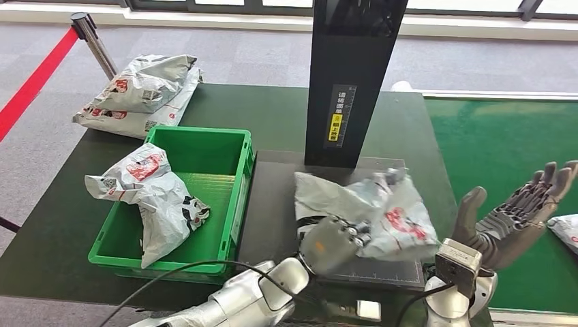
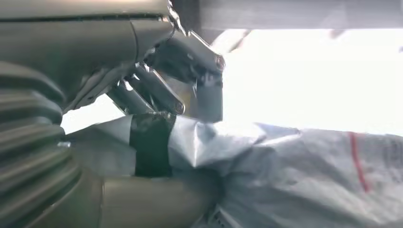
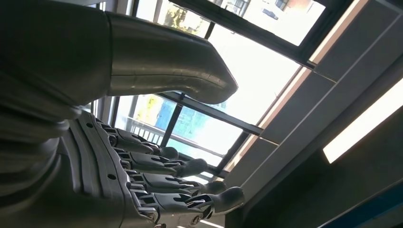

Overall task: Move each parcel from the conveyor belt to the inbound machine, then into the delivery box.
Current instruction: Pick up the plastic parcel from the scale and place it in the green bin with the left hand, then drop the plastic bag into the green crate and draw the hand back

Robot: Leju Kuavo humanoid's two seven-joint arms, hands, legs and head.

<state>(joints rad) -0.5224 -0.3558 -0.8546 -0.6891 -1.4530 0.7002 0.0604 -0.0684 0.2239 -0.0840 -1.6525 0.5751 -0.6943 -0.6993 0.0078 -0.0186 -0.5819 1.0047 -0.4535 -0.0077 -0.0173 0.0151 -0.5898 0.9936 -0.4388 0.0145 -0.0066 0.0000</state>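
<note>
One crumpled grey plastic mailer parcel (image 1: 392,211) is held above the dark scanning plate of the inbound machine (image 1: 272,204), under its tall black post, with the left robot hand (image 1: 334,240) closed on the parcel's near edge; the wrist view shows fingers (image 2: 157,92) pinching the film. The right robot hand (image 1: 518,214) is raised above the green conveyor belt (image 1: 504,143), fingers spread and holding nothing. Another grey mailer parcel (image 1: 153,191) already drapes over the left rim of the green plastic delivery box (image 1: 204,146), so I judge that one done. The held parcel still needs moving into the box, and a further parcel (image 1: 566,231) waits at the belt's right edge.
</note>
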